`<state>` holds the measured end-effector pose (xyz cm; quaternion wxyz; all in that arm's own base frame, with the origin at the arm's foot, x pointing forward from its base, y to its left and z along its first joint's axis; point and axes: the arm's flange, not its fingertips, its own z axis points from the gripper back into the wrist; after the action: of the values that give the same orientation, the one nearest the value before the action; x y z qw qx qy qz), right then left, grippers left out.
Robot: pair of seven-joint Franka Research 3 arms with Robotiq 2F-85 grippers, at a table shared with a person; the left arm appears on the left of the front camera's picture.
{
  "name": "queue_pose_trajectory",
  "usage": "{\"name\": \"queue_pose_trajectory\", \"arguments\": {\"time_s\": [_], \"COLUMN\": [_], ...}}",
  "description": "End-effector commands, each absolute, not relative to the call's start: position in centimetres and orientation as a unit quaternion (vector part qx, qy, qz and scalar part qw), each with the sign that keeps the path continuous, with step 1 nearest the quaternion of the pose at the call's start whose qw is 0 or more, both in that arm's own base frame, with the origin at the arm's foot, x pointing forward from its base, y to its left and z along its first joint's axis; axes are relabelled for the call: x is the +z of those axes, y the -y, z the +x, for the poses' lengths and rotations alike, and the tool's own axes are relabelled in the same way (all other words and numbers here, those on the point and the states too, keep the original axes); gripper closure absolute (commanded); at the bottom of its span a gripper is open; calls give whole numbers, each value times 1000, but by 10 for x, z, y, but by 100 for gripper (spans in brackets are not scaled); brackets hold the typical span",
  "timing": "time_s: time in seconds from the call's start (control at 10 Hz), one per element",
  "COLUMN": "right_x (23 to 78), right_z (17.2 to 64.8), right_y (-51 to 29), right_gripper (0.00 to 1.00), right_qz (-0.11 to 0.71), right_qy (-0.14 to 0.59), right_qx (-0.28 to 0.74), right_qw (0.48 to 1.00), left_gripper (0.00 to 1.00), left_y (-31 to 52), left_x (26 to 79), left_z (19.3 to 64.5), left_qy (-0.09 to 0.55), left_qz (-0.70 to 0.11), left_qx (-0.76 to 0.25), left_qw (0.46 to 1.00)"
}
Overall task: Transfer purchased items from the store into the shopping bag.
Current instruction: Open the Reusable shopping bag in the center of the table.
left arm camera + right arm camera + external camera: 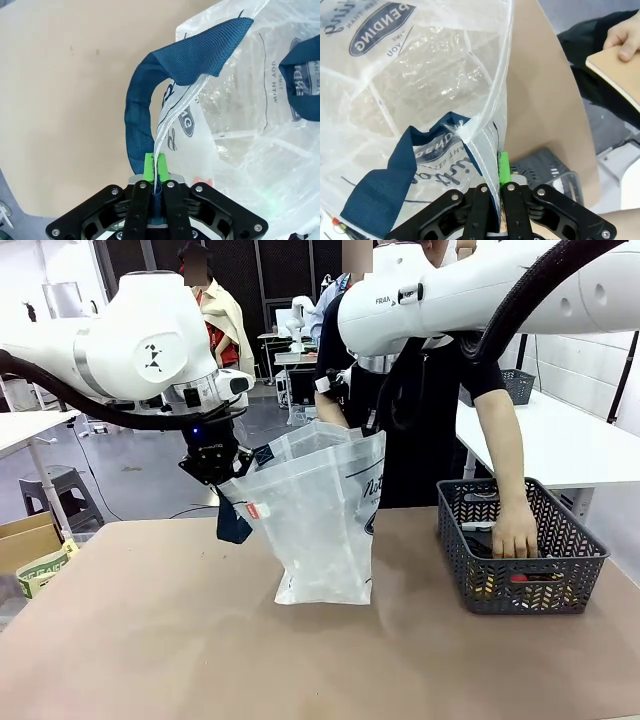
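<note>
Shopping bag is stood on the table, approx. mid-table, just left of the store basket, w/ its mouth held up and spread from two sides. Script lettering is cut off by folds in the front view, and bag contents can't be made out through the crinkled plastic.

Left gripper is seen pressed together on the bag's rim and the navy handle. The thin plastic edge is pinched between the green pads; the handle is caught in with it. Right gripper is likewise clamped on the opposite rim edge. In the front view that grip is masked by the bag and the arm.

Basket interior is mostly hidden by the lattice wall. A red piece is made out, the rest indistinct. A person's hand is lowered inside the basket. In the right wrist view a flat brown pack is seen under a hand at the frame edge, partly cut off.
</note>
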<state>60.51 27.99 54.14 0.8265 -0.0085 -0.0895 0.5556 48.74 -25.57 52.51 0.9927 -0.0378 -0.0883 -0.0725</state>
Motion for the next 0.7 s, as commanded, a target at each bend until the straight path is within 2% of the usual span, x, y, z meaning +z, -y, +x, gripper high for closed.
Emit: {"name": "queue_pose_trajectory", "arguments": {"time_s": [0.0, 0.6], "right_x": [538, 545], "right_z": [597, 603], "right_y": [-269, -277], "right_gripper": [100, 100], "right_qz": [-13, -12], "right_qy": [99, 92], "right_qx": [570, 569], "right_qw": [816, 817], "left_gripper": [100, 100], "left_y": [246, 249], "left_x": [523, 524], "left_z": [493, 492], "left_qy": [97, 90], "left_qz": [-27, -33], "left_qx": [-106, -107], "left_qw": [989, 990]}}
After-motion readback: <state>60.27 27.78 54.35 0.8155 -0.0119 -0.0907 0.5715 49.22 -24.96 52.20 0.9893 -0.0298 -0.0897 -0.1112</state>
